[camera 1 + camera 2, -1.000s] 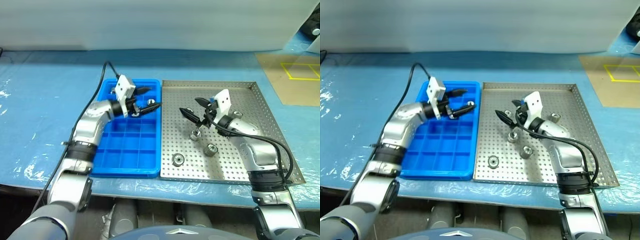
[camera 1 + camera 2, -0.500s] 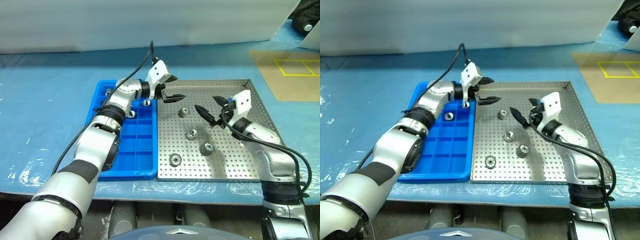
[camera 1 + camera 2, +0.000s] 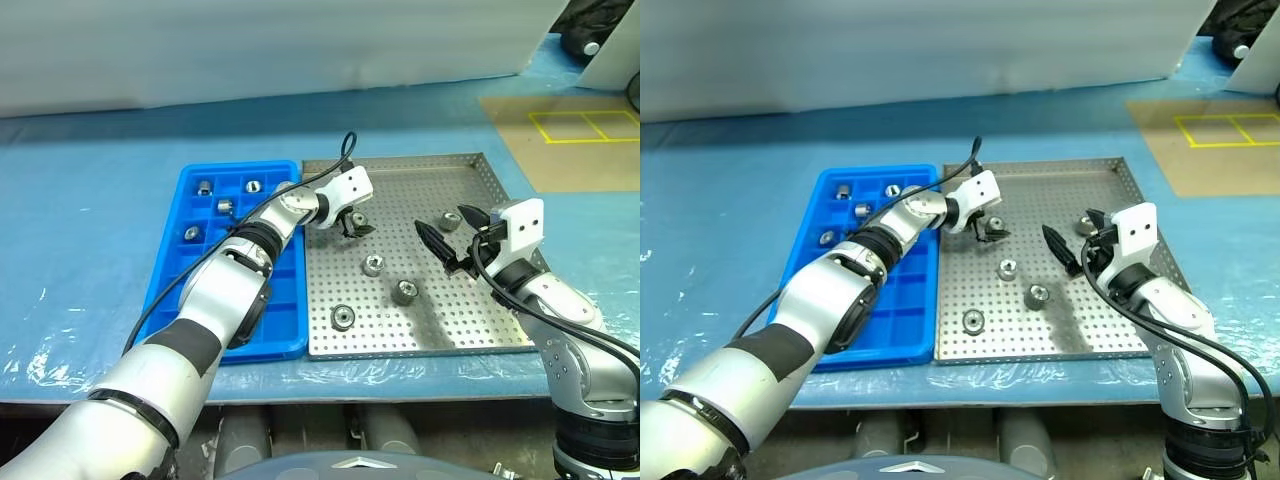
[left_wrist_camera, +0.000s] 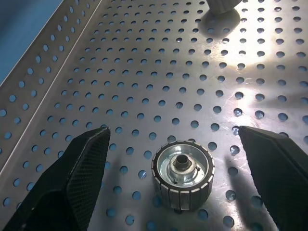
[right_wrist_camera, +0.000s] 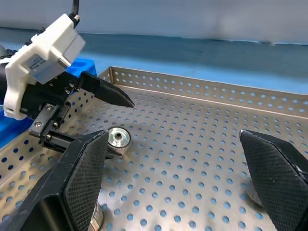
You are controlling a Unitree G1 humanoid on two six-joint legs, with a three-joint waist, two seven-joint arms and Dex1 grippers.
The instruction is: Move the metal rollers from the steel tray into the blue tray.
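With its two black fingers spread wide and nothing between them but air, the left gripper (image 4: 180, 159) brackets a metal roller (image 4: 183, 168) that stands on end on the perforated floor of the steel tray (image 3: 470, 320), one finger on either side and neither touching it; that straddle looks like the line-up for a pinch. Four more rollers lie loose in the same tray, one (image 3: 373, 265) just beside the bracketed one, another (image 3: 404, 292) near it, a third (image 3: 343, 317) toward the near rim, and a fourth (image 3: 449, 221) by the right gripper (image 3: 455, 232). This one hangs above the tray, also spread and empty, seemingly keeping clear. Beside the steel tray, the blue tray (image 3: 270, 335) holds several rollers in its far compartments.
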